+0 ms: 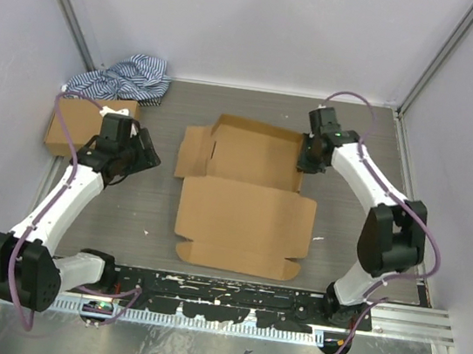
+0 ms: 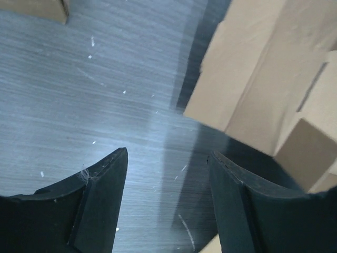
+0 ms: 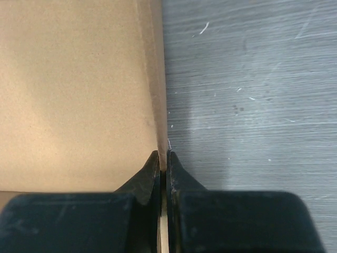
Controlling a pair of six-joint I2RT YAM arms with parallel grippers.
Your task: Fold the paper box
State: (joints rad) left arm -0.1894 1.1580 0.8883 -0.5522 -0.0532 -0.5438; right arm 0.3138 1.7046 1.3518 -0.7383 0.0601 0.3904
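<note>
The paper box (image 1: 246, 200) lies partly folded in the middle of the table, a brown die-cut sheet with its far and right walls raised. My right gripper (image 1: 311, 159) is shut on the box's raised right side flap (image 3: 158, 95), pinching its edge between the fingertips (image 3: 171, 168). My left gripper (image 1: 144, 157) is open and empty, low over the bare table left of the box. The box's left flaps (image 2: 263, 79) show at the upper right of the left wrist view.
A smaller ready-made cardboard box (image 1: 81, 124) stands at the far left, its corner showing in the left wrist view (image 2: 37, 9). A striped blue-and-white cloth (image 1: 123, 77) lies behind it. White walls enclose the table on three sides. A black rail (image 1: 228, 299) runs along the near edge.
</note>
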